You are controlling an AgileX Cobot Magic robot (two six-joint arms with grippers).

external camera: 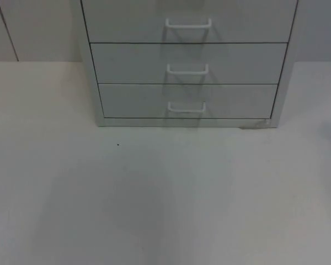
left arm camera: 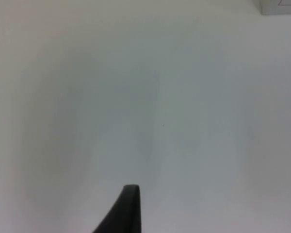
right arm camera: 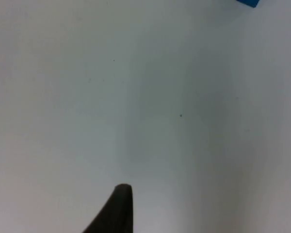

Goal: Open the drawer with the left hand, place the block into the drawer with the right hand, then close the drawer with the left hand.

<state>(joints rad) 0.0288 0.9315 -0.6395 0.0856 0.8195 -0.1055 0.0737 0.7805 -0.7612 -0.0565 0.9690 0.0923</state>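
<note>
Drawer cabinet [external camera: 187,61] sits at the back of the white bench [external camera: 165,193], three drawer fronts in view, all flush and closed, each with a white bar handle at its centre: upper handle [external camera: 188,24], middle handle [external camera: 187,69], bottom handle [external camera: 186,107]. Task doesn't say which drawer; the bottom drawer [external camera: 138,101] is nearest the bench, so probably the easiest reach. Nothing started yet by my read. Left tool [left arm camera: 128,208] hangs over bare bench well in front of the cabinet, one cabinet corner [left arm camera: 280,6] just visible in its wrist view; one black fingertip shows, so can't tell how far it's open, and nothing seen in it. Right tool [right arm camera: 117,208] likewise over bare bench, one fingertip showing, opening can't tell, nothing seen in it. Blue block [right arm camera: 248,3] is in the right wrist view, lying on the bench well apart from the right tool; its place relative to the cabinet can't be told. Handling guess: block looks rigid and light, flat faces, so pinch across two opposite sides, not fragile. Handle is a thin stiff bar standing off the drawer front; hook or pinch it mid-span and pull straight out from the cabinet. Cabinet looks light and could slide on the smooth bench if the pull is jerky.
</note>
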